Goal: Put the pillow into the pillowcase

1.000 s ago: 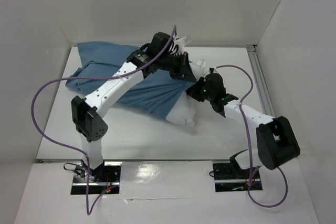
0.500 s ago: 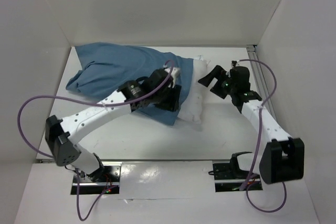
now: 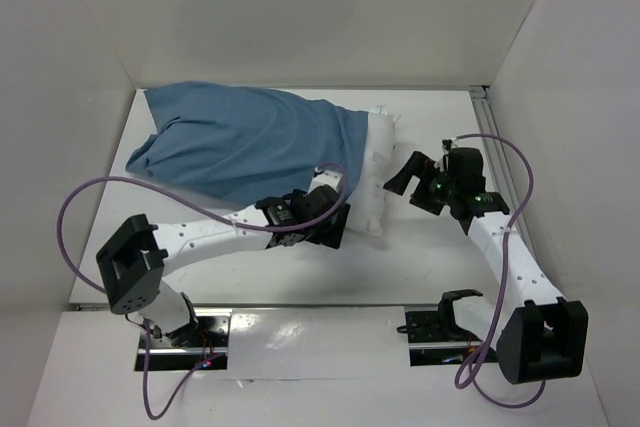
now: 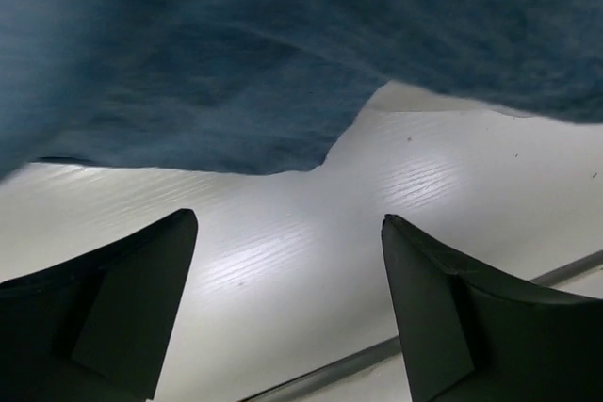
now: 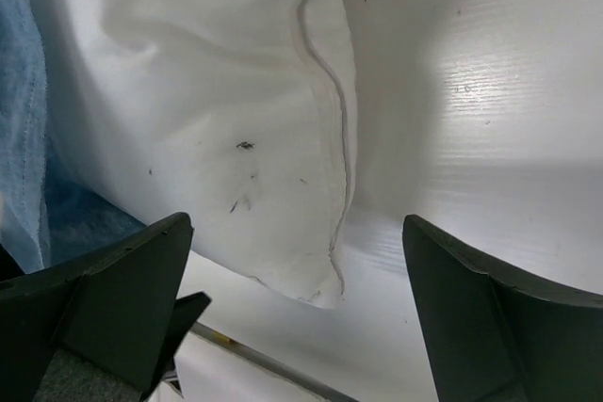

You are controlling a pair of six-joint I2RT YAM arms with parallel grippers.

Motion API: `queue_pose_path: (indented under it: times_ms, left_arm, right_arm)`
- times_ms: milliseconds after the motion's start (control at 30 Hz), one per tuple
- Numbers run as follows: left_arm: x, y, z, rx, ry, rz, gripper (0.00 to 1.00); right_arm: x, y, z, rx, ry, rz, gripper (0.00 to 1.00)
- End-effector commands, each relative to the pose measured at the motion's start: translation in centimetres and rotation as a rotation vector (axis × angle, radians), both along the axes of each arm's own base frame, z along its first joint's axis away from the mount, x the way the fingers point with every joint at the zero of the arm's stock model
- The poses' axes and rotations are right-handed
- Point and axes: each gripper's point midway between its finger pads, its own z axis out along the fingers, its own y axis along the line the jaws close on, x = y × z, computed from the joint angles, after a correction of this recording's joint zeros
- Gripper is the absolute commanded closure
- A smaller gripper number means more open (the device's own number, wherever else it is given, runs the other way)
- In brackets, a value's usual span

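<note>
The blue pillowcase (image 3: 240, 142) lies wrinkled across the back left of the table and covers most of the pillow. Only the pillow's white right end (image 3: 376, 172) sticks out of the case mouth. My left gripper (image 3: 335, 227) sits low at the near edge of the pillowcase, open and empty. In the left wrist view, blue cloth (image 4: 236, 54) hangs just beyond the left gripper (image 4: 288, 217), with bare table between the jaws. My right gripper (image 3: 402, 175) stands open just right of the pillow, apart from it. The right wrist view shows the speckled pillow end (image 5: 217, 110) ahead of the right gripper (image 5: 297, 220).
White walls close in the table on the left, back and right. A metal rail (image 3: 490, 132) runs along the right side. The table's near edge (image 3: 330, 304) lies just in front of the left gripper. Purple cables (image 3: 70, 227) loop off both arms.
Both grippers went from shut to open and let go of the cloth. The left arm drew back and down toward the near edge. The right gripper moved away to the right. The pillow settled on the table.
</note>
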Motion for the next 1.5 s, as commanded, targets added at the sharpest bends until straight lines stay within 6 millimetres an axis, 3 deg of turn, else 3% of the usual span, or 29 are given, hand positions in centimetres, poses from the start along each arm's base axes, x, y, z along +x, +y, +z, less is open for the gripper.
queue_pose_path:
  times_ms: [0,200,267,367,500,533,600,633,667,700,733,767,800,833,867,900,933,967,1000,1067,1100,1133,1167,1233,1300,1333,1400,1433,1467]
  left_arm:
    - [0.9,-2.4,-0.8,-0.055,-0.068,0.039,0.08]
    - [1.9,-1.0,-4.2,0.038,-0.087,0.127,0.1]
    - [2.1,-0.6,-4.9,0.048,-0.092,0.154,0.17]
    - [2.5,0.0,-6.4,0.087,-0.08,0.179,0.24]
    - [3.4,0.0,-6.7,0.092,-0.077,0.197,0.59]
    - [3.2,-0.1,-6.7,0.087,-0.069,0.192,0.97]
    - [3.4,-0.6,-5.1,0.064,-0.082,0.173,1.0]
    - [3.4,-0.9,-4.2,0.05,-0.086,0.16,1.0]
    - [3.0,-2.0,-2.6,0.024,-0.105,0.13,1.0]
    - [2.6,-2.6,-0.6,-0.002,-0.124,0.088,1.0]
    - [2.2,-3.5,1.0,-0.038,-0.132,0.048,1.0]
    - [1.4,-5.8,3.8,-0.128,-0.124,-0.025,1.0]
    - [0.0,-8.0,6.2,-0.214,-0.093,-0.159,1.0]
    - [0.6,-9.1,8.5,-0.251,-0.128,-0.17,1.0]
    - [-0.4,-10.9,10.3,-0.312,-0.086,-0.24,1.0]
    - [-0.5,-13.6,16.4,-0.431,-0.128,-0.293,1.0]
    - [-0.7,-14.7,18.2,-0.462,-0.131,-0.335,1.0]
    - [-1.3,-16.0,18.5,-0.478,-0.09,-0.385,1.0]
    - [-1.1,-16.6,22.4,-0.538,-0.143,-0.41,1.0]
    - [-1.3,-16.6,25.4,-0.569,-0.183,-0.438,1.0]
    - [-1.6,-16.4,25.9,-0.555,-0.176,-0.456,1.0]
    - [-2.0,-16.1,29.3,-0.603,-0.221,-0.478,1.0]
    - [-1.7,-15.6,30.2,-0.609,-0.23,-0.47,1.0]
    - [-2.2,-14.2,31.2,-0.607,-0.237,-0.46,1.0]
    - [-0.9,-11.9,29.8,-0.54,-0.264,-0.361,1.0]
    - [-0.5,-10.9,25.0,-0.442,-0.21,-0.313,1.0]
    - [-0.1,-8.0,22.7,-0.37,-0.229,-0.222,1.0]
    - [-0.3,-6.5,19.1,-0.301,-0.188,-0.184,1.0]
    - [-0.2,-5.5,17.2,-0.258,-0.177,-0.151,1.0]
  right_arm:
    - [-0.5,0.1,0.1,-0.021,-0.011,0.031,0.0]
    - [-1.9,2.3,0.3,0.049,0.007,0.196,0.0]
    - [-2.6,3.3,0.6,0.097,0.012,0.258,0.0]
    - [-3.2,4.5,-0.8,0.123,0.043,0.304,0.0]
    - [-3.1,6.5,-2.1,0.123,0.052,0.335,0.01]
    - [-2.1,6.9,-1.9,0.116,0.007,0.341,0.04]
    - [-1.7,8.3,-3.1,0.14,0.041,0.364,0.13]
    - [-0.7,9.2,-2.6,0.142,0.001,0.385,0.18]
    - [-0.3,10.0,-3.3,0.146,0.032,0.398,0.49]
    - [1.3,10.7,-2.0,0.119,-0.014,0.39,0.74]
    - [2.3,10.8,-1.5,0.112,-0.028,0.381,0.92]
    - [2.9,11.1,-1.2,0.12,-0.024,0.374,1.0]
    - [4.4,11.5,0.7,0.142,-0.09,0.354,1.0]
    - [5.0,11.7,1.1,0.16,-0.111,0.345,1.0]
    - [5.2,12.2,2.1,0.193,-0.139,0.351,1.0]
    - [5.3,12.7,1.6,0.233,-0.106,0.353,1.0]
    - [5.5,12.9,1.7,0.249,-0.107,0.358,1.0]
    - [5.5,13.0,1.7,0.255,-0.102,0.353,1.0]
    - [5.3,12.9,1.3,0.254,-0.091,0.352,1.0]
    - [4.8,12.4,2.1,0.264,-0.108,0.339,1.0]
    - [4.7,11.7,2.4,0.25,-0.111,0.321,1.0]
    - [4.6,11.0,3.8,0.204,-0.166,0.305,1.0]
    - [3.7,10.2,3.2,0.167,-0.12,0.282,1.0]
    - [2.3,9.4,4.9,0.145,-0.178,0.28,1.0]
    - [1.1,8.5,3.9,0.11,-0.154,0.263,1.0]
    - [0.9,8.1,4.6,0.106,-0.176,0.259,1.0]
    - [0.0,7.7,3.3,0.086,-0.132,0.256,1.0]
    - [-0.2,7.6,3.3,0.079,-0.133,0.26,1.0]
    - [-0.4,7.5,2.8,0.07,-0.126,0.266,1.0]
